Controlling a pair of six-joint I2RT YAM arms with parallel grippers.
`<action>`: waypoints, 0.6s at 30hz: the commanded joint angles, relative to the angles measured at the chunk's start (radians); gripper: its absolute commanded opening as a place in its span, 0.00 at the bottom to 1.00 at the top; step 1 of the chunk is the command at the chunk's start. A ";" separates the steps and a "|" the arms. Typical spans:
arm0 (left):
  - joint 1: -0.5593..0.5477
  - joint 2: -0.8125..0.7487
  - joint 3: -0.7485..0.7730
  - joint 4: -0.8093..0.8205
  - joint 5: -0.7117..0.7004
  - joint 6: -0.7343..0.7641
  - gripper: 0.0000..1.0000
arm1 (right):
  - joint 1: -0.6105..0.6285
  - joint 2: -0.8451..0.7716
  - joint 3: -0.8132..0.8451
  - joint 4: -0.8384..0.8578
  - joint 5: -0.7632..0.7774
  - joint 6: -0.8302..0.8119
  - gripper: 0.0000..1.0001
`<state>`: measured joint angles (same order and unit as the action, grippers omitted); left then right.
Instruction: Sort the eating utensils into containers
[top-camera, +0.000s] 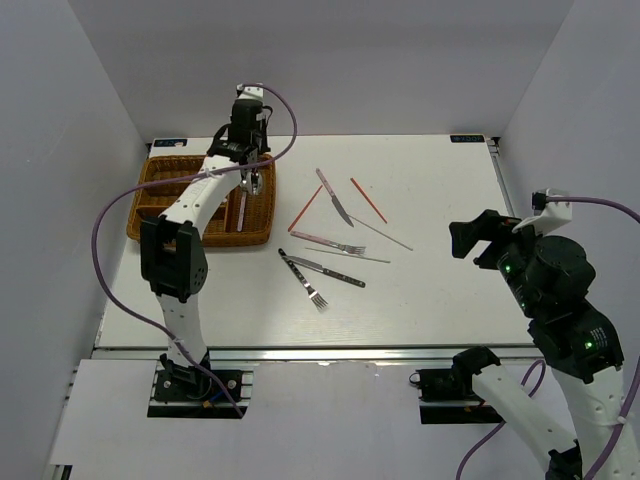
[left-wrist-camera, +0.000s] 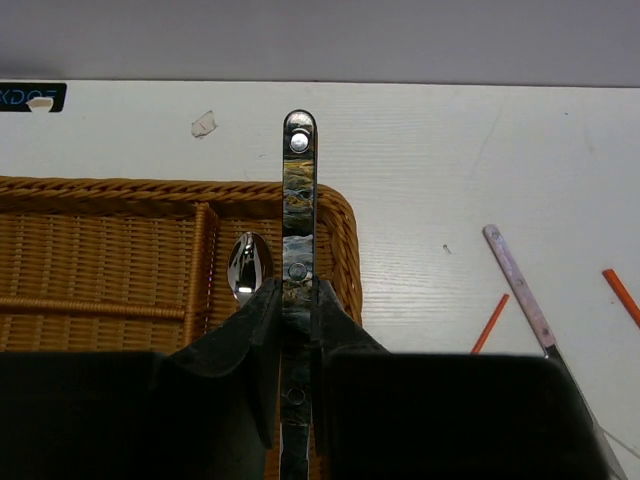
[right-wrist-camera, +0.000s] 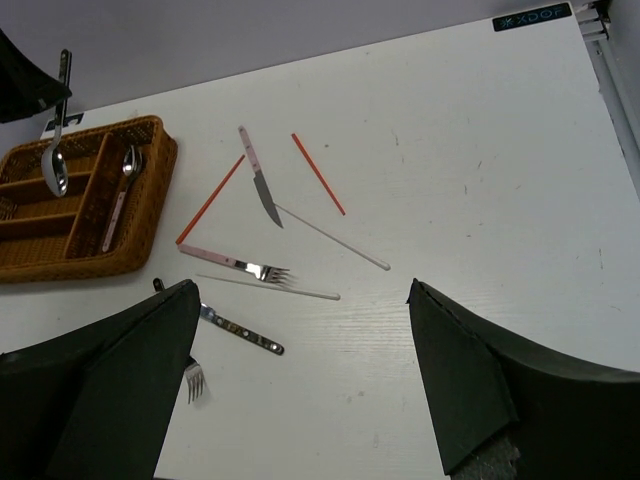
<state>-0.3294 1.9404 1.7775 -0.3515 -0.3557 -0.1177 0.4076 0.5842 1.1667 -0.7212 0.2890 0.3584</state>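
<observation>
My left gripper (top-camera: 247, 160) (left-wrist-camera: 293, 292) is shut on a dark-handled spoon (left-wrist-camera: 298, 200) (right-wrist-camera: 56, 170) and holds it over the right far end of the brown wicker tray (top-camera: 160, 192) (left-wrist-camera: 100, 188). A pink-handled spoon (top-camera: 241, 212) (right-wrist-camera: 118, 200) lies in the tray's right compartment. On the table lie a pink-handled knife (top-camera: 333, 196), two red chopsticks (top-camera: 306, 207) (top-camera: 368, 199), a pink-handled fork (top-camera: 327, 242), a dark-handled knife (top-camera: 325, 268) and a dark-handled fork (top-camera: 303, 278). My right gripper (top-camera: 478, 240) (right-wrist-camera: 300, 330) is open and empty, above the table's right side.
Two thin white sticks (top-camera: 380, 232) (top-camera: 347, 254) lie among the utensils. Grey walls stand on three sides of the white table. The tray's left compartments (right-wrist-camera: 40, 215) hold nothing that I can see.
</observation>
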 joint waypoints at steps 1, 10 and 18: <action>0.041 0.073 0.091 -0.020 0.107 -0.014 0.00 | 0.000 0.002 -0.021 0.060 -0.017 -0.012 0.89; 0.113 0.144 0.031 -0.018 0.214 0.061 0.01 | 0.000 0.035 -0.076 0.106 -0.057 -0.012 0.89; 0.138 0.157 0.017 -0.014 0.219 0.023 0.58 | -0.001 0.086 -0.116 0.155 -0.149 -0.010 0.89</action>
<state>-0.1986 2.1418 1.8072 -0.3847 -0.1471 -0.0784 0.4076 0.6567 1.0668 -0.6388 0.1978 0.3584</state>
